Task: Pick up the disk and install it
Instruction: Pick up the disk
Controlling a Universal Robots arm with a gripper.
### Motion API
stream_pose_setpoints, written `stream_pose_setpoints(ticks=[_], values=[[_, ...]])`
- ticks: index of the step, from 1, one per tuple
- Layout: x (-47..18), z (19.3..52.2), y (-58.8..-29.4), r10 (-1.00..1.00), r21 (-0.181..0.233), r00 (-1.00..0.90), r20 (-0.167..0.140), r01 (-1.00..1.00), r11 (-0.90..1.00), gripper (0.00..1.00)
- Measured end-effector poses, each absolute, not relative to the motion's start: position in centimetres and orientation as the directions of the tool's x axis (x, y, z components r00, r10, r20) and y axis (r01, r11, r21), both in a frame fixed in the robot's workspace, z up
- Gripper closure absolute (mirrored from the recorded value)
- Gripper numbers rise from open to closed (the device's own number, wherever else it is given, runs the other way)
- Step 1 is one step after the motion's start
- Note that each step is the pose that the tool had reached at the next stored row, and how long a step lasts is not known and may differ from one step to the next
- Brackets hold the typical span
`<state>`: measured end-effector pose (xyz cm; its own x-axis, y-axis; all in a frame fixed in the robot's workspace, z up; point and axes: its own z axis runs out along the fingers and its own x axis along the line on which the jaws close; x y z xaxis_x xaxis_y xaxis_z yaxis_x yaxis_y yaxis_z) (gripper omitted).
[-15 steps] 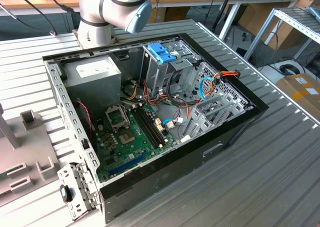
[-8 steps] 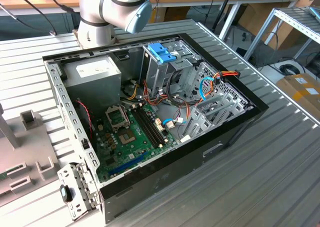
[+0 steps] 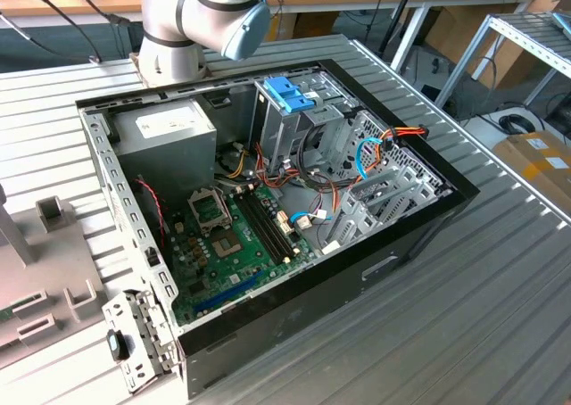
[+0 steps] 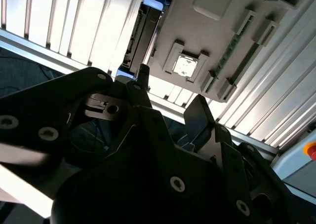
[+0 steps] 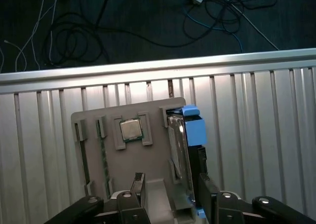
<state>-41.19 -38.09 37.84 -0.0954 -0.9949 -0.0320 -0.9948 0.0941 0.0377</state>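
Well, the pincer (image 5: pixel 173 187) hangs over a grey holder plate (image 5: pixel 148 160) with its two black fingers (image 5: pixel 139 184) spread apart and nothing clamped between them. The disk (image 5: pixel 177 145) stands on its edge in a slot of that plate, straight ahead of the gap between the fingers and closer to one finger than the other. Only its thin silver edge faces this way, so the label cannot be seen, and its near end vanishes behind the pincer's dark body. Whether a finger touches it I cannot tell. The blue carrier frame (image 5: pixel 193 128) caps the disk's far end, beyond the fingertips.

Out past the other finger a square chip (image 5: pixel 131 129) lies flat in its pocket. Further that way a green memory stick (image 5: pixel 104 155) sits on edge, its near end also hidden by the pincer. In the second wrist view the pincer's housing blocks much of the plate, and the disk is a dark sliver beyond one fingertip.

In the exterior view the arm (image 3: pixel 192 17) runs out of the frame just above its base, so its wrist is cut off. The open computer case (image 3: pixel 375 276) lies on the ribbed table (image 3: pixel 473 334), where a tangle of cables (image 3: pixel 312 182) hides the floor beside its drive cage (image 3: pixel 285 124). A grey plate of the same kind is clipped by the exterior view's left edge.
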Motion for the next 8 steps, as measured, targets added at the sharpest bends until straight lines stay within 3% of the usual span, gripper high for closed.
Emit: stream_pose_setpoints(ticks=[8], values=[[-41.6, 36.7, -37.3, -0.995, 0.038, -0.095, -0.040, -0.995, 0.094, 0.45]])
